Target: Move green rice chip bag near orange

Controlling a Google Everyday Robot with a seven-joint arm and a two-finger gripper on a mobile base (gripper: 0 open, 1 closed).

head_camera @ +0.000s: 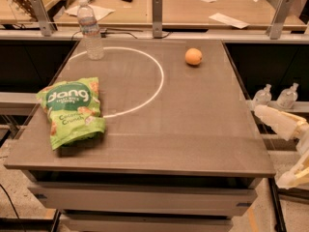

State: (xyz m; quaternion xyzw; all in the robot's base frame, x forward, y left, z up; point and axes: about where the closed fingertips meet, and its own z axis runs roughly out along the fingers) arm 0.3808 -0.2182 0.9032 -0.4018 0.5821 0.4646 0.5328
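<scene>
The green rice chip bag (73, 111) lies flat on the front left of the grey table (193, 129), its white "dang" lettering facing up. The orange (193, 56) sits at the far right of the table, well apart from the bag. My gripper (271, 146) is off the table's right edge, low and near the front corner. Its two cream fingers (278, 121) are spread wide with nothing between them. It is far from both the bag and the orange.
A clear water bottle (90, 30) stands at the table's far left, on a white circle line (157, 81) painted on the top. Two small bottles (275, 96) stand on a shelf to the right. A wooden desk with papers (227, 19) lies behind.
</scene>
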